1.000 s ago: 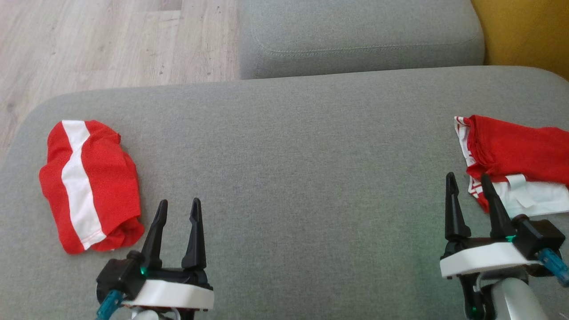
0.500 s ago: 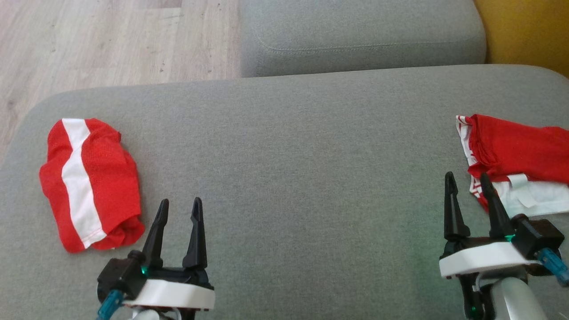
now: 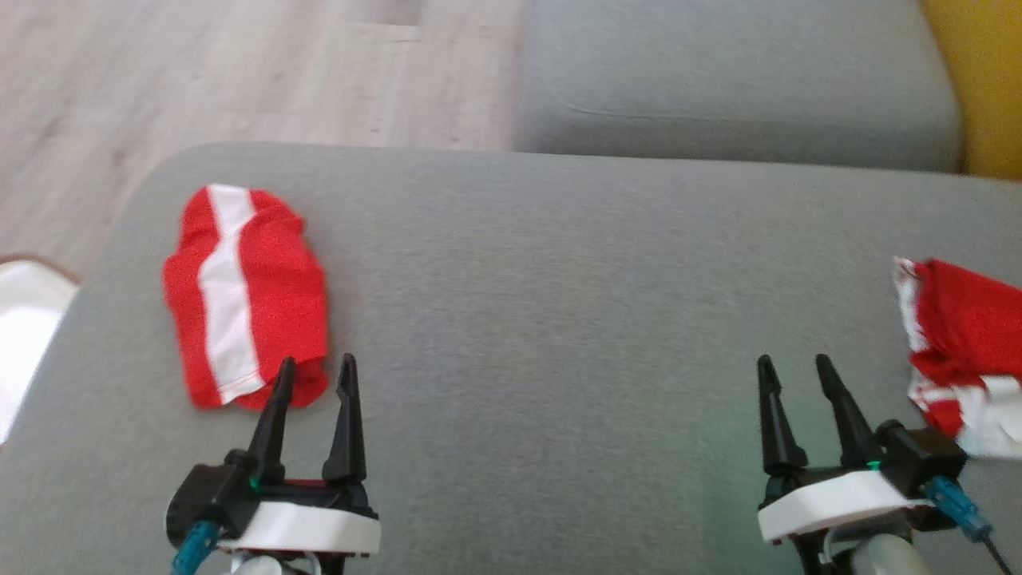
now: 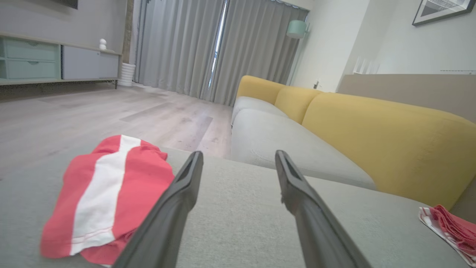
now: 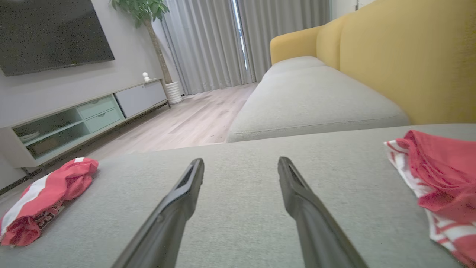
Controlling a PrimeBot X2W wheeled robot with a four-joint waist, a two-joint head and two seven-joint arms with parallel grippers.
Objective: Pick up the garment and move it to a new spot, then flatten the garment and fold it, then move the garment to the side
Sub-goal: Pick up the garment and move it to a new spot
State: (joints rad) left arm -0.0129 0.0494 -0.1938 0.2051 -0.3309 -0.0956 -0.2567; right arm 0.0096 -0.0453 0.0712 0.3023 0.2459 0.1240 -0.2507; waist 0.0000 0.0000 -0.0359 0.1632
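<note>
Jaws wide on both arms, gripping nothing, low over grey fabric sofa seat [image 3: 559,279]. Folded red mesh garment with white stripe [image 3: 243,295] flat on seat toward its left end, near corner just beside outer finger [image 3: 271,423] of left jaws; touching or not, cannot tell. Crumpled red-and-white garment [image 3: 962,335] at seat's right side, near right jaws but apart from them. Yellow sofa backrest [image 4: 390,141] behind, pale wood floor [image 3: 160,80] beyond left end.
</note>
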